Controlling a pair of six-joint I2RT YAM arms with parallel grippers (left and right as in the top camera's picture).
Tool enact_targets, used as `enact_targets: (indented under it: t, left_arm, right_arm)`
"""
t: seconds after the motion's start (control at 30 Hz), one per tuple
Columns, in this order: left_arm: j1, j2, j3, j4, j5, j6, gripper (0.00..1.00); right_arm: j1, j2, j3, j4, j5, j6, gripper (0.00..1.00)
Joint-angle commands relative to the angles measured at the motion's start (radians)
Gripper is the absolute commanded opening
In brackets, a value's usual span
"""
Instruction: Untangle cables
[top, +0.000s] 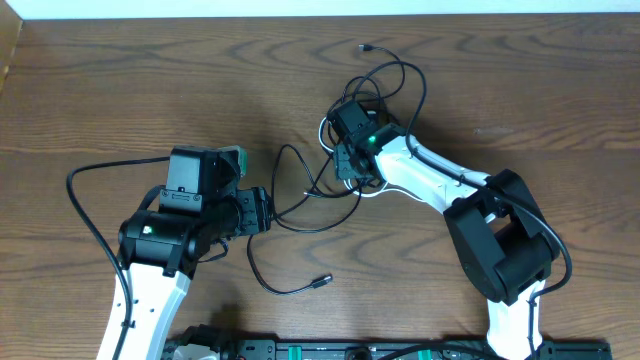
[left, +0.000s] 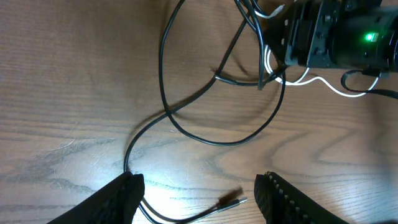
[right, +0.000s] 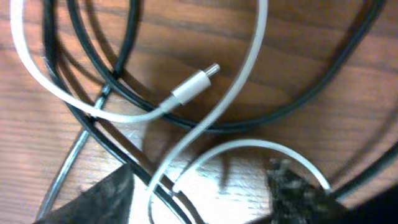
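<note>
Several thin black cables (top: 300, 228) and one white cable (right: 245, 68) lie tangled on the wooden table. One black plug end (top: 322, 281) lies at the front and another (top: 364, 47) at the back. My left gripper (top: 266, 211) is open at the left of the tangle. In the left wrist view a black cable's plug end (left: 231, 200) lies between its fingers (left: 199, 200). My right gripper (top: 348, 170) is open, low over the knot. In the right wrist view a white loop and black strands lie between its fingers (right: 196, 196), and the white plug (right: 196, 84) is just ahead.
The wooden table (top: 520, 60) stretches to all sides. Its far edge runs along the top of the overhead view. The right arm's white and black links (top: 500, 235) reach in from the front right. The left arm's own thick black wire (top: 85, 215) loops at the left.
</note>
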Motion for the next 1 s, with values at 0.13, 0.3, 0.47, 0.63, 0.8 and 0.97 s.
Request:
enact_targets:
  t: [0.13,0.3,0.47,0.63,0.8,0.97]
  left_arm:
    - [0.003,0.000,0.004,-0.004,-0.010,0.018,0.63]
    - [0.003,0.000,0.004,-0.004,-0.010,0.018,0.63]
    - [0.003,0.000,0.004,-0.007,-0.010,0.018,0.63]
    - [0.003,0.000,0.004,-0.007,-0.010,0.018,0.63]
    - [0.003,0.000,0.004,-0.007,-0.010,0.018,0.63]
    - [0.003,0.000,0.004,-0.007,-0.010,0.018,0.63]
  right_arm:
    - [0.012,-0.006,-0.006,0.000,-0.014,0.052,0.32]
    - [0.010,-0.011,-0.005,-0.014,-0.036,-0.005,0.01]
    - [-0.006,-0.071,0.086,-0.167,-0.034,-0.170,0.01]
    - [-0.031,-0.199,0.352,-0.393,-0.025,-0.359,0.01]
    - [-0.050,-0.297,0.575,-0.464,-0.026,-0.421,0.01]
    - [-0.058,-0.375,0.661,-0.408,-0.025,-0.421,0.01]
